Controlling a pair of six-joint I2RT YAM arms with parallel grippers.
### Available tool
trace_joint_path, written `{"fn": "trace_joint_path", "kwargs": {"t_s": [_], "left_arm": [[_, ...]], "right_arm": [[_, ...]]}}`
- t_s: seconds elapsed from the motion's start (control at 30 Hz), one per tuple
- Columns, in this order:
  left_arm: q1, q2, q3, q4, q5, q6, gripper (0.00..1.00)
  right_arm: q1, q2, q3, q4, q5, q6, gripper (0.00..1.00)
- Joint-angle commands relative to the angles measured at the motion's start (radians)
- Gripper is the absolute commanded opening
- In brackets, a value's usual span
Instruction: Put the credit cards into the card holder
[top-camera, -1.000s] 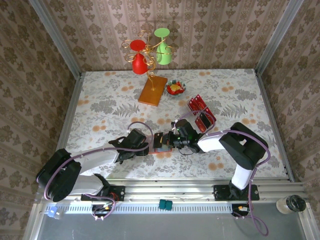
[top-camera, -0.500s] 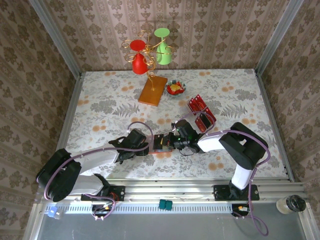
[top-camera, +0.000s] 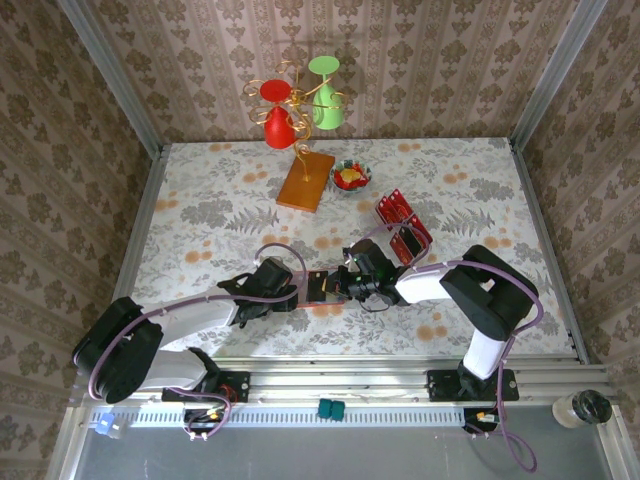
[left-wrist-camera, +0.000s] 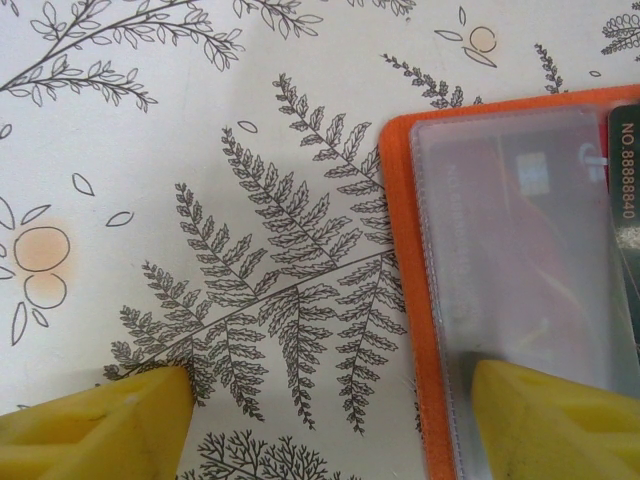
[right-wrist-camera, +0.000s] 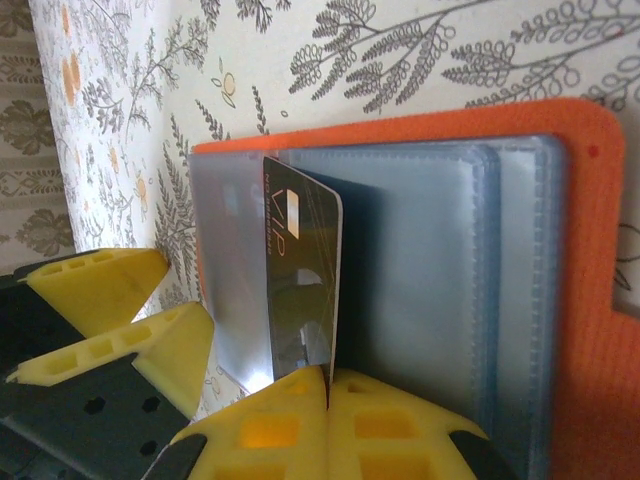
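Note:
The orange card holder (top-camera: 320, 287) lies open on the tablecloth between both grippers, its clear pocket panel (left-wrist-camera: 520, 250) facing up. My right gripper (right-wrist-camera: 328, 375) is shut on a dark credit card (right-wrist-camera: 300, 280), which stands on edge with its far end at the pocket's opening (right-wrist-camera: 420, 260). My left gripper (left-wrist-camera: 330, 385) is open and straddles the holder's orange edge (left-wrist-camera: 405, 300). One yellow finger (left-wrist-camera: 545, 410) rests on the pocket and the other (left-wrist-camera: 110, 410) on the cloth. A red open case with a dark item in it lies to the right.
At the back stand an orange-brown wooden board (top-camera: 306, 180), a small bowl (top-camera: 351, 176) and a wire stand with a red and a green cup (top-camera: 295, 100). Metal rails and patterned walls bound the table on both sides.
My right gripper has barely moved with the dark card in it. The left gripper has stayed where it was, still open.

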Motion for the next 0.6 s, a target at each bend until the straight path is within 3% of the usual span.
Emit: {"fn": "trace_joint_path", "kwargs": {"t_s": [0.0,0.57], "left_arm": [[-0.007,0.017,-0.014,-0.03,0.002,-0.019,0.75],[-0.007,0.017,-0.016,-0.025,0.003,-0.021,0.75]], "right_arm": [[0.004,-0.008,0.001,-0.115,-0.01,-0.015,0.0],[0.009,0.029,0.06,-0.191,-0.039,-0.027,0.0]]}}
